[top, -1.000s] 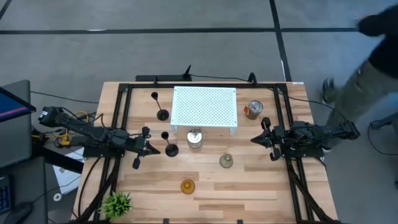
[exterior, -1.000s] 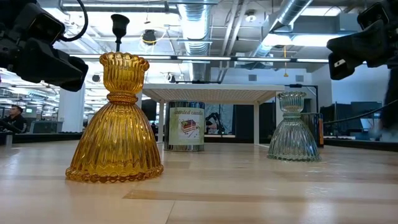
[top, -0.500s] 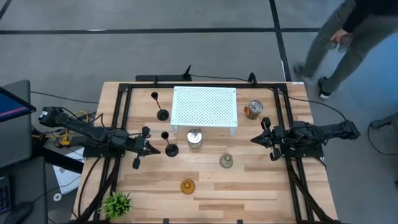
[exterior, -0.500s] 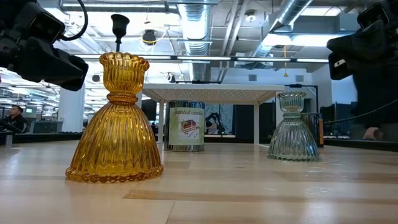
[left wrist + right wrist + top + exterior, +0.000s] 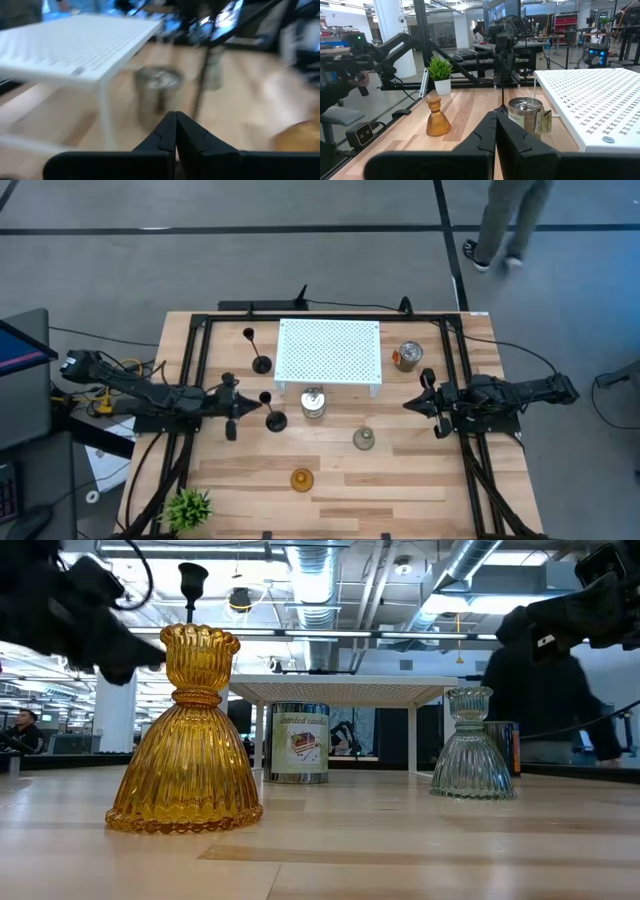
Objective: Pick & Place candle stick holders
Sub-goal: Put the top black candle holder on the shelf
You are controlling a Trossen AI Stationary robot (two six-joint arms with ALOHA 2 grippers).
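Candle stick holders wait untouched: black one (image 5: 274, 418) left of centre, amber one (image 5: 302, 478) lower middle. We see our left gripper (image 5: 262, 406) clenched, empty, nearing the black stem; it must open first. Right gripper (image 5: 410, 403) clenched, parked right.

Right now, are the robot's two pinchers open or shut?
Left gripper: shut, holding nothing.
Right gripper: shut, holding nothing.

wooden table (image 5: 420, 480), candle stick holders (image 5: 302, 478), tin (image 5: 313, 405)
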